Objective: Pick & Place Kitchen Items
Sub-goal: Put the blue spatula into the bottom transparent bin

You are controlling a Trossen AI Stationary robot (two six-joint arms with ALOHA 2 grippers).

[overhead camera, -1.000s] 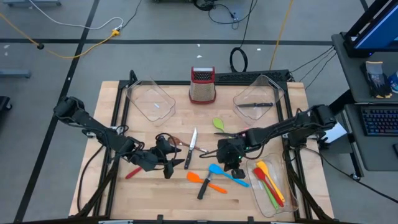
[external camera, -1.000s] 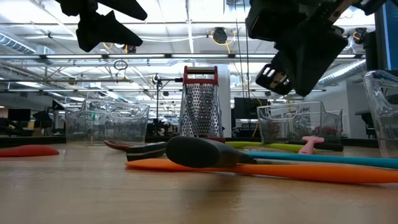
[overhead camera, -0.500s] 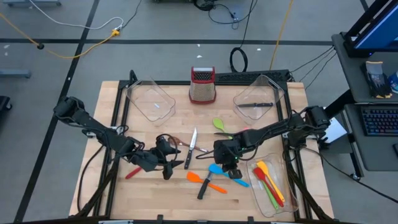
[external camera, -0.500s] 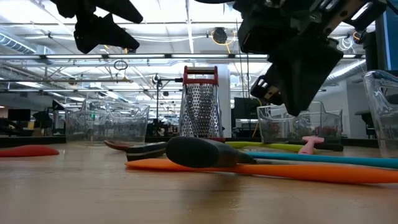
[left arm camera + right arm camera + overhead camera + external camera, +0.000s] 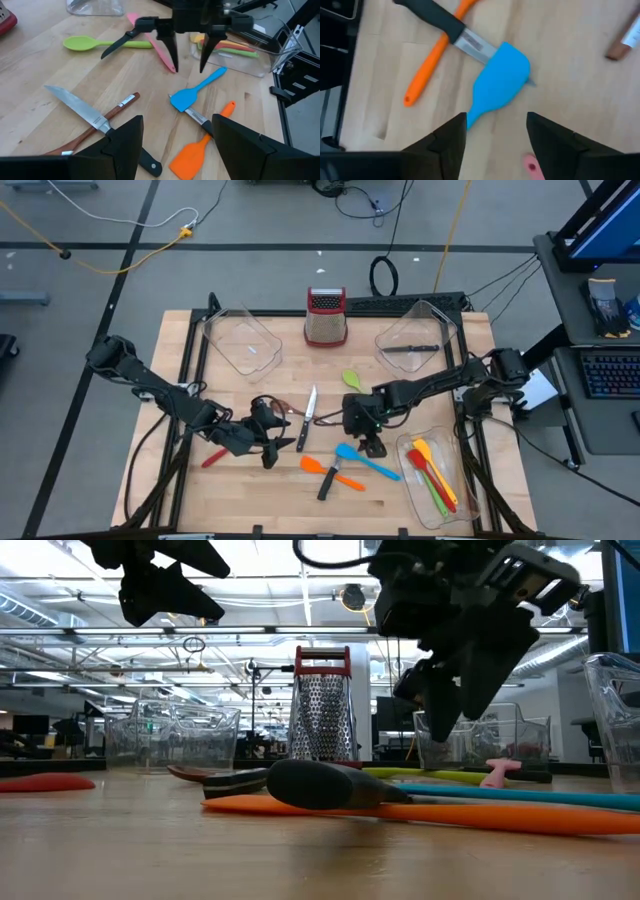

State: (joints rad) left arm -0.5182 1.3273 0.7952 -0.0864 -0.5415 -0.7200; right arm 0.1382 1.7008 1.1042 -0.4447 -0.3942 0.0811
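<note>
A blue spatula (image 5: 362, 460) lies flat on the wooden table; its blade (image 5: 500, 80) rests on the blade of a black-handled knife (image 5: 328, 482), which crosses an orange spatula (image 5: 322, 468). My right gripper (image 5: 370, 442) is open, its fingers pointing down just above the blue spatula's handle (image 5: 212, 77); it touches nothing. My left gripper (image 5: 268, 442) is open and empty, hovering left of a second knife (image 5: 307, 418) that crosses a brown-handled utensil (image 5: 100, 127). A green spoon (image 5: 352, 380), a pink utensil (image 5: 159, 47) and a red utensil (image 5: 213, 457) lie loose.
A steel grater with a red top (image 5: 325, 317) stands at the far middle. Clear bins sit at the far left (image 5: 243, 340), at the far right (image 5: 415, 340) with a knife inside, and at the near right (image 5: 435, 475) with several red, orange and yellow utensils.
My right gripper has moved a little toward the table's left and come down toward the blue spatula, tipping until its fingers point down. It has opened partway. The utensils have not moved.
</note>
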